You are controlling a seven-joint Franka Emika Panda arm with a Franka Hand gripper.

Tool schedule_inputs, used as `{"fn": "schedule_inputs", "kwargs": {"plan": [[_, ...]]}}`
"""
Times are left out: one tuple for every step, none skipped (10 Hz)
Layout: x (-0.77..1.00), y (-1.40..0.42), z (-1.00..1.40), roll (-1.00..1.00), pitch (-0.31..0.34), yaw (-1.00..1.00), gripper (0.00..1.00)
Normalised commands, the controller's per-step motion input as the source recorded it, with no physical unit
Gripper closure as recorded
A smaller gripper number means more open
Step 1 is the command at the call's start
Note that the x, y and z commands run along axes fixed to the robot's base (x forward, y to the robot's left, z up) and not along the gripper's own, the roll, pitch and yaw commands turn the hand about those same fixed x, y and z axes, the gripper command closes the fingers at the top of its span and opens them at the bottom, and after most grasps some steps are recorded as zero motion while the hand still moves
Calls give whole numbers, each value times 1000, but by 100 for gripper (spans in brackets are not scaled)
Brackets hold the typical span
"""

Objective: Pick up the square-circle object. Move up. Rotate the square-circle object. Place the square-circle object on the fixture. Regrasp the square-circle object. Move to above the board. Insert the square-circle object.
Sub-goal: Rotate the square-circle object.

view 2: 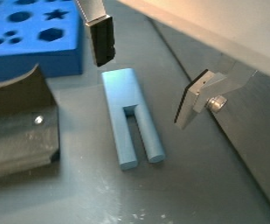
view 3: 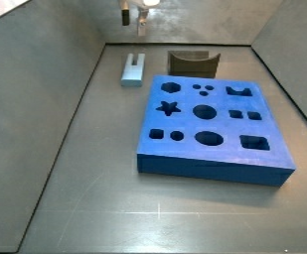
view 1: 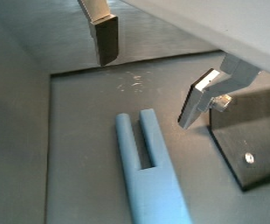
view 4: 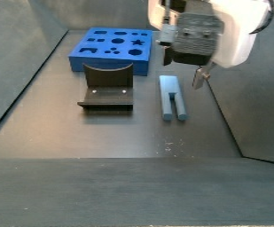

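Claw wide open, empty, above square-circle object | fixture beside | board apart

Dark grey floor of the enclosure carries three things: the board, the fixture and the square-circle object. The square-circle object lies flat just beside the fixture, apart from it; the board sits on the fixture's other side. The gripper hangs above the square-circle object, jaws apart, touching nothing.
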Motion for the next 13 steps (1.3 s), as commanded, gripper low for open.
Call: {"fn": "schedule_inputs", "kwargs": {"plan": [[26,-2,-41,0,2,1000,0],[26,-2,-41,0,2,1000,0],[26,-2,-41,0,3,1000,0],[26,-2,-40,0,3,1000,0],[26,-2,-40,0,3,1000,0],[26,-2,-40,0,3,1000,0],[26,-2,-40,0,3,1000,0],[26,-2,-40,0,4,1000,0],[26,-2,-40,0,4,1000,0],[26,-2,-39,0,5,1000,0],[26,-2,-39,0,6,1000,0],[26,-2,-39,0,8,1000,0],[26,-2,-39,0,8,760,0]]}}
